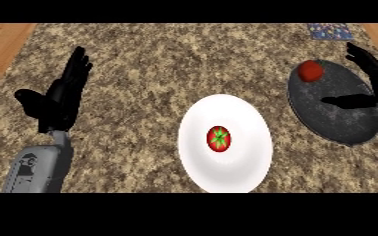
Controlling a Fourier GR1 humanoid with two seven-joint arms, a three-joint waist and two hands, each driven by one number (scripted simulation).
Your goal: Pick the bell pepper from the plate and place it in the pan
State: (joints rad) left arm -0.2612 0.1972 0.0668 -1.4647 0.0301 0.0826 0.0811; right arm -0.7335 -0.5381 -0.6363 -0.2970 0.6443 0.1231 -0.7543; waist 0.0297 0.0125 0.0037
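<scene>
One red bell pepper (218,138) sits on the white plate (244,172), both hands are open, and the right hand (359,62) over the pan (332,122) might grab the other red thing (311,70).

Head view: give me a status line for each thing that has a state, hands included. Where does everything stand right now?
bell pepper: on the white plate, near its middle, untouched, stem end up.
white plate: flat on the counter, holding only the pepper.
pan: on the counter at right, a red object lying at its far edge.
left hand: open, fingers up, resting at left.
right hand: open over the pan, holding nothing.
</scene>
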